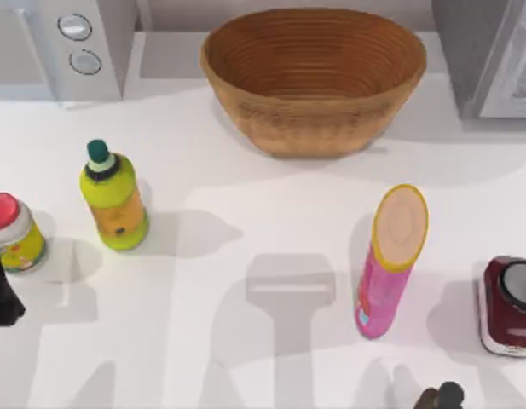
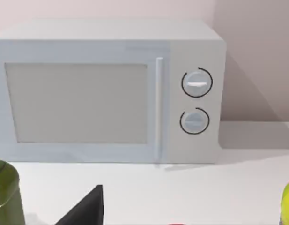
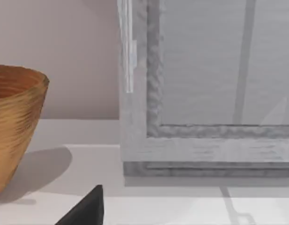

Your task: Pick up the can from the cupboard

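- Right gripper (image 1: 442, 397) is out of the top view, holding and touching nothing; whether it is spread or pressed together cannot be told.
- Left gripper (image 1: 0, 285) is parked at the left edge beside a red-lidded jar (image 1: 14, 232); its state also cannot be told.
- A jar (image 1: 508, 307) stands on the table at the right edge. The cupboard (image 1: 488, 55) is well beyond.
- The jar is upright, dark red, with a grey top.

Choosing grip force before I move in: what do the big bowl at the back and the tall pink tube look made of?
The bowl looks like woven wicker or coiled rattan: tan, matte, with fine ridges ringing its wall. The pink tube looks like glossy printed cardboard or plastic with a pale flat lid rimmed in yellow; which one is unclear.
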Motion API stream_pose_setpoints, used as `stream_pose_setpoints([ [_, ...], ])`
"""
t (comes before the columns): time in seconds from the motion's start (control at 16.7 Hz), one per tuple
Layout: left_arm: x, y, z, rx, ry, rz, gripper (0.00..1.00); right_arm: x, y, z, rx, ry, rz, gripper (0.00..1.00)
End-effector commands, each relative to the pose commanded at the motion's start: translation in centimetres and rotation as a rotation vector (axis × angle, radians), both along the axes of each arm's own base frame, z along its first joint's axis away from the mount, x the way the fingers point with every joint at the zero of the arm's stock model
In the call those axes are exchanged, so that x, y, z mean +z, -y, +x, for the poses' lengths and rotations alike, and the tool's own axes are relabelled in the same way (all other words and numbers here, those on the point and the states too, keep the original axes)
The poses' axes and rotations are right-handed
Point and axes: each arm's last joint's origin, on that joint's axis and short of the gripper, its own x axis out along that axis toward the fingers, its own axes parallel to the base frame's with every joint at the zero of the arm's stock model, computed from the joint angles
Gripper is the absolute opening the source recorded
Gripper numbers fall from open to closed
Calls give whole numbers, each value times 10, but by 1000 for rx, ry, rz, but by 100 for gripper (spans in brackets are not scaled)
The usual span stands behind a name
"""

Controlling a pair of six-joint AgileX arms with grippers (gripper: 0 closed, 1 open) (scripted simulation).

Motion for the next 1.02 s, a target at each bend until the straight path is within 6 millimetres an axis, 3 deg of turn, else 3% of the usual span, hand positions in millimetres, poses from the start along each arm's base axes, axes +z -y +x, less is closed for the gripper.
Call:
stream_pose_setpoints([
  [0.24, 0, 0, 0, 0, 0, 0, 100, 8, -1, 0, 3, 1, 0, 100],
  [0.42, 0, 0, 0, 0, 0, 0, 100, 40, -2, 0, 7, -4, 0, 100],
  [0.72, 0, 0, 0, 0, 0, 0, 100, 132, -7, 15, 4, -21, -1, 100],
  [1.02, 0, 0, 0, 0, 0, 0, 100, 234, -17, 57, -2, -30, -4, 100],
])
